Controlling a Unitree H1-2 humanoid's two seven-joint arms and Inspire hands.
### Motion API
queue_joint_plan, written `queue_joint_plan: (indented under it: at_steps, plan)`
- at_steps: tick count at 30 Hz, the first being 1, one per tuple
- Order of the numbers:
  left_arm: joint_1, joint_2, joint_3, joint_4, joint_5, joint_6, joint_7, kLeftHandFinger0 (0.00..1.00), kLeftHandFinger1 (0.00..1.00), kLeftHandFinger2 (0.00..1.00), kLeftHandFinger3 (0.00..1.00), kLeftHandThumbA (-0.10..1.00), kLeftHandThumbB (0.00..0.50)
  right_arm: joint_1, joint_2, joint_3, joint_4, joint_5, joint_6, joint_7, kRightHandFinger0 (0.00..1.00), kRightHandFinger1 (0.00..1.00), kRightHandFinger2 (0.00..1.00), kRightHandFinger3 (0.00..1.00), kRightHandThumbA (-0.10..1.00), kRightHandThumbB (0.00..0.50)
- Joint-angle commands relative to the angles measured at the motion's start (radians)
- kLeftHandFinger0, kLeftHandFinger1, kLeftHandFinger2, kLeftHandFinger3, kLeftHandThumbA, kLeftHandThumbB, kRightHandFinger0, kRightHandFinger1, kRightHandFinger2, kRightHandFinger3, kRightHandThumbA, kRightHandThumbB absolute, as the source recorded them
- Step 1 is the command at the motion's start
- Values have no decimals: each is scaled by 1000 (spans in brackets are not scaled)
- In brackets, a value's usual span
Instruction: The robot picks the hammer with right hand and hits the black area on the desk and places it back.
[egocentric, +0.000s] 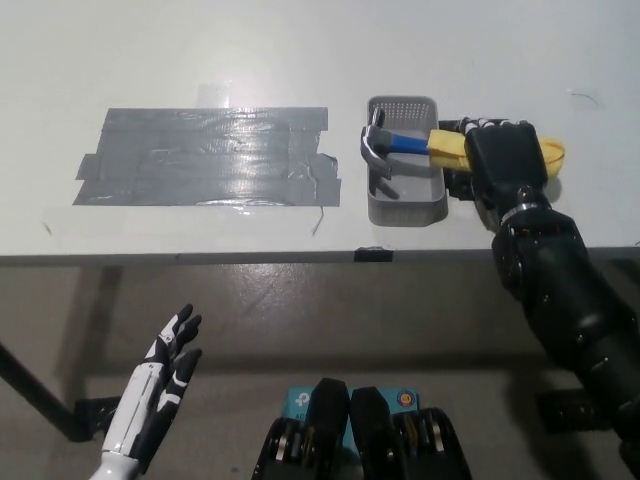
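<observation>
The hammer (400, 143) lies across the small grey tray (407, 208), its steel head at the tray's left and its blue and yellow handle reaching right over the rim. My black right hand (506, 160) lies on the yellow part of the handle with its fingers curled down around it. The handle's yellow end (553, 153) sticks out past the hand. The dark taped area (205, 155) lies flat on the desk left of the tray. My white left hand (155, 395) rests open below the desk edge at the lower left.
The white desk's front edge (200, 258) runs across the middle of the picture, with a small black clip (373, 253) on it below the tray. Grey floor lies beneath.
</observation>
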Motion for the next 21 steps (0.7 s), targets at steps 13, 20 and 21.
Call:
queue_joint_plan:
  at_steps: [13,20,21]
  plan:
    - [-43,24,6,-22,-20,-33,-16,809,910,1000,1000,955,36,-100,23,-375,-286,653,-87,311,14,435,764,770,-100,116]
    - [-48,23,7,-27,-22,-23,-17,771,874,1000,1000,942,35,-202,-43,-445,-263,771,113,613,53,565,880,879,-100,142]
    - [-48,23,7,-26,-21,-25,-16,769,873,1000,1000,940,33,-215,-54,-443,-256,771,135,648,47,555,862,872,-100,150]
